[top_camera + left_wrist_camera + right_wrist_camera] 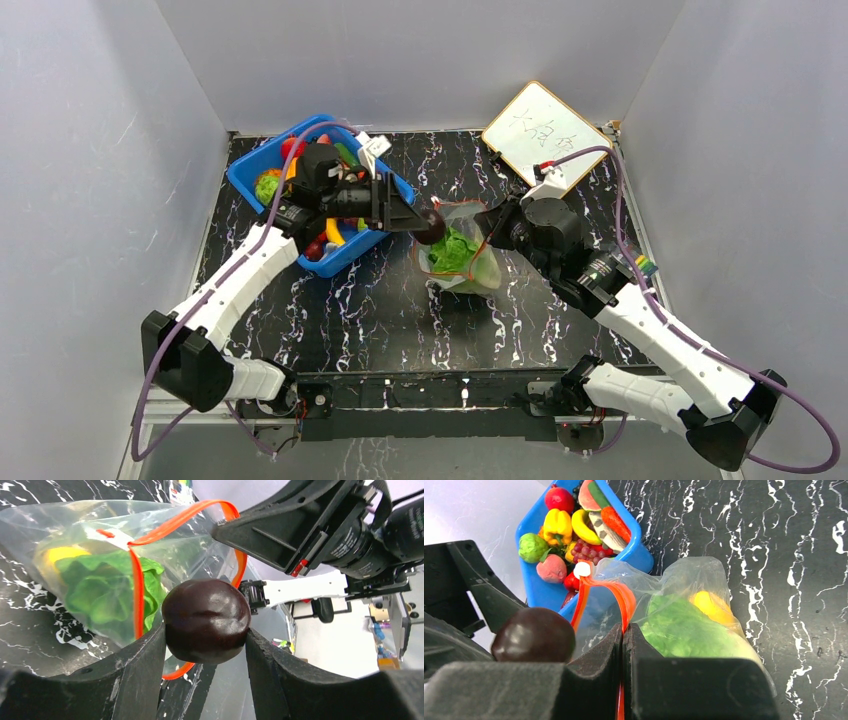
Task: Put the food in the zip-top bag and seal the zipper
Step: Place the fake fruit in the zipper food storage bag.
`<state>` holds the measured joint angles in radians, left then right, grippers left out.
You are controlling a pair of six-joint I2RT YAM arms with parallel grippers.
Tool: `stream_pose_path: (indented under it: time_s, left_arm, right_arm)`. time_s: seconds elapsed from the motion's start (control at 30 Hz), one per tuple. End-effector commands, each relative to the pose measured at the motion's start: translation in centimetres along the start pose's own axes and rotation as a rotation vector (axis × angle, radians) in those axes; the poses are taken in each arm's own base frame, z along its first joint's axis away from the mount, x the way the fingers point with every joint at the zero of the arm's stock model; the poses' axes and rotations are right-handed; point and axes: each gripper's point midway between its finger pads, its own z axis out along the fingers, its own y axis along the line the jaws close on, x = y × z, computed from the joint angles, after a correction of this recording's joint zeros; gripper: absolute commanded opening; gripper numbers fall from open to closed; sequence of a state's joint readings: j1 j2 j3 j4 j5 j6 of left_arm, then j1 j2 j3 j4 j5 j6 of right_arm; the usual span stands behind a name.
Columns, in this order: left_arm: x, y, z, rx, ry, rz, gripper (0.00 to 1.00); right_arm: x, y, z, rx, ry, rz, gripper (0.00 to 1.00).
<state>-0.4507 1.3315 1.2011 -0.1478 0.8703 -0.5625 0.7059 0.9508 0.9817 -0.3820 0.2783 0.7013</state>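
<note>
- Near the middle of the table (350,310), just right of the blue bin (640,560), sits the zip-top bag (470,275), with its mouth lifted and gaping toward the left arm.
- Green lettuce (107,592) and a yellow piece (708,606) lie inside it and show through the clear plastic.
- Its red-orange zipper (626,597) is unsealed, and the strip curves round the open mouth, with a white tab at one end.
- The right claw (623,637) is closed tight, with the zipper strip pinched between its fingers, holding that edge of the bag up.
- A dark plum (206,621) hangs at the bag's mouth, right against the strip; whether it has crossed the opening cannot be told.
- The left claw (205,635) stands about half open, its two fingers pressed on either side of the plum, gripping it above the table.
- More toy foods (558,525) fill the blue bin, among them a yellow pepper, grapes, a carrot and red fruit.
- A white board (545,130) lies at the table's far right corner, beyond the right arm.
</note>
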Motion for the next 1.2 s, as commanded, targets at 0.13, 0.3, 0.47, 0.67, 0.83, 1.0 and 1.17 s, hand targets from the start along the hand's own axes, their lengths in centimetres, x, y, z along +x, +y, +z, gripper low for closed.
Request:
stream_pose_path:
  time_s: [0.13,0.3,0.47,0.67,0.83,1.0,1.17]
  left_arm:
    - [0.9,0.8,1.2,-0.029,0.033,0.042,0.29]
    - [1.3,2.8,2.1,-0.071,0.051,0.027,0.43]
    - [0.8,3.4,2.4,-0.091,0.046,0.034,0.68]
    - [-0.7,2.2,2.0,-0.09,-0.006,0.08,0.83]
    - [-1.9,2.9,1.1,-0.186,-0.044,0.119,0.87]
    - [-3.1,5.1,-0.4,-0.374,-0.09,0.148,0.88]
    - [-4.9,6.4,-3.7,-0.571,-0.166,0.199,0.86]
  right_arm:
    - [-2.7,3.0,-1.0,-0.123,-0.077,0.058,0.0]
    - [-2.4,3.1,-0.9,-0.133,-0.073,0.062,0.0]
    - [-2.2,3.0,-1.1,-0.137,-0.068,0.063,0.0]
    - [-2.1,2.6,-1.5,-0.135,-0.073,0.058,0.0]
    - [-1.8,2.5,-1.7,-0.14,-0.068,0.055,0.0]
    - [-1.6,2.3,-2.1,-0.147,-0.062,0.042,0.0]
    - [-1.4,1.8,-2.7,-0.146,-0.07,0.035,0.0]
